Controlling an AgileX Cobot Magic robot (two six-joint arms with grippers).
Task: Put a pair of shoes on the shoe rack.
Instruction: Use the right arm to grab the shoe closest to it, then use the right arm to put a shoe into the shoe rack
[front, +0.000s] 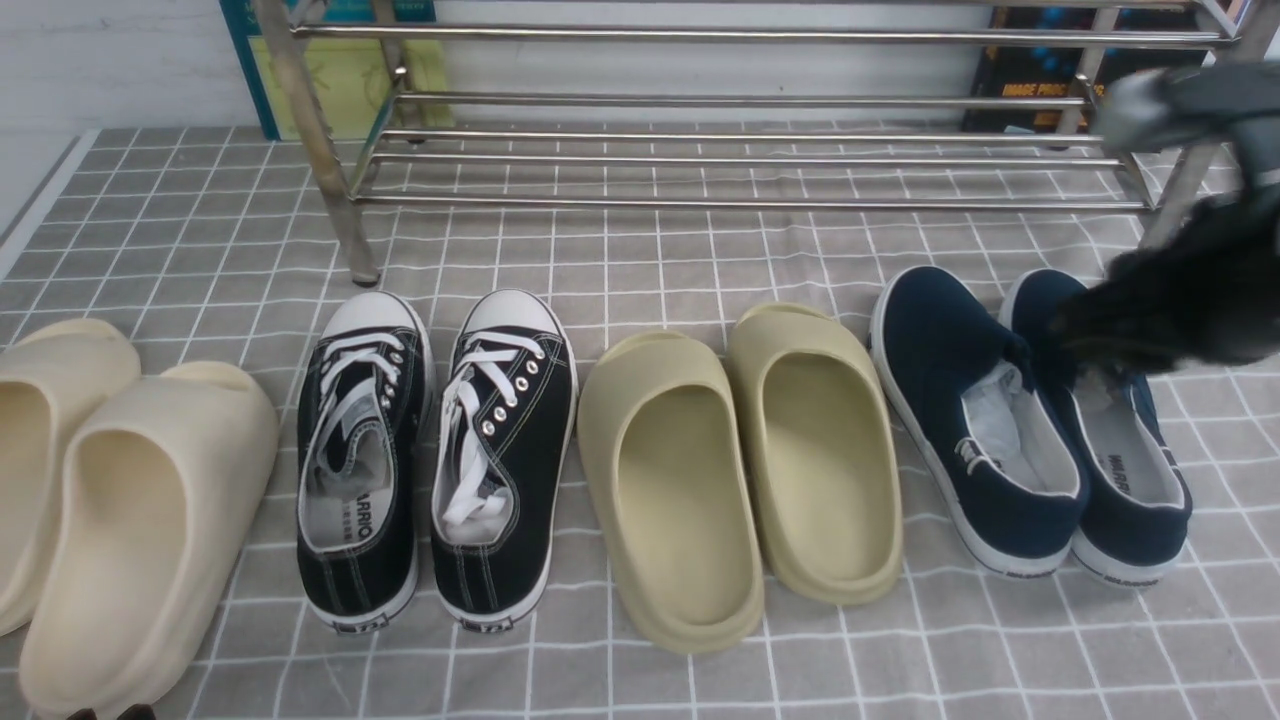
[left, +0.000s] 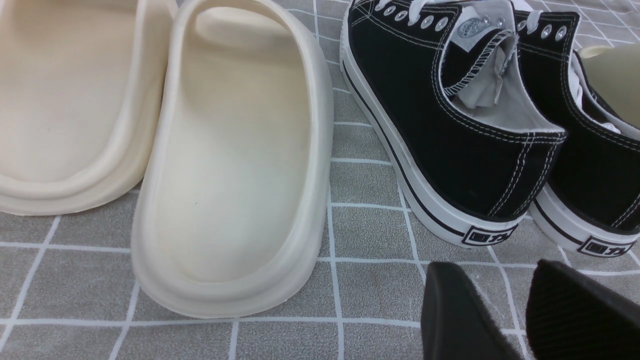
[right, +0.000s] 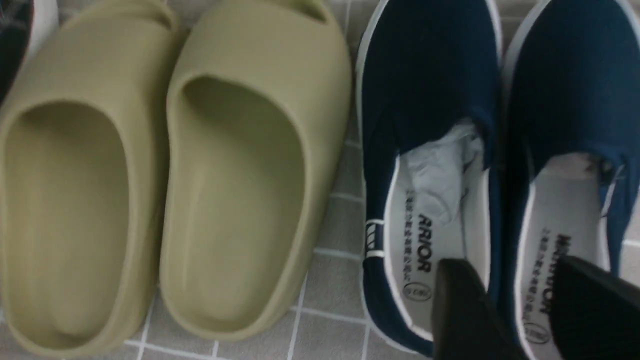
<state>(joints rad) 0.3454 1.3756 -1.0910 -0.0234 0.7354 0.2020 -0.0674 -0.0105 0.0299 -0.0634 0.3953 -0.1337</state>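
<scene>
The two navy-blue slip-on shoes stand side by side on the checked cloth at the right, the left one (front: 960, 400) and the right one (front: 1130, 470). My right gripper (front: 1075, 325), blurred, hovers over them. In the right wrist view it (right: 507, 270) is open. One finger (right: 460, 310) hangs over the left shoe's (right: 430, 75) opening, the other over the right shoe's (right: 575, 75), with their adjoining walls between. The silver shoe rack (front: 740, 160) stands behind. My left gripper (left: 505, 280) is open and empty above the cloth behind the black sneakers' heels.
Left of the navy pair lie olive foam slides (front: 740, 460), black lace-up sneakers (front: 440, 450) and cream slides (front: 130, 520) in one row. The rack's right front post (front: 1180, 190) stands just behind the right arm. Posters lean on the wall behind.
</scene>
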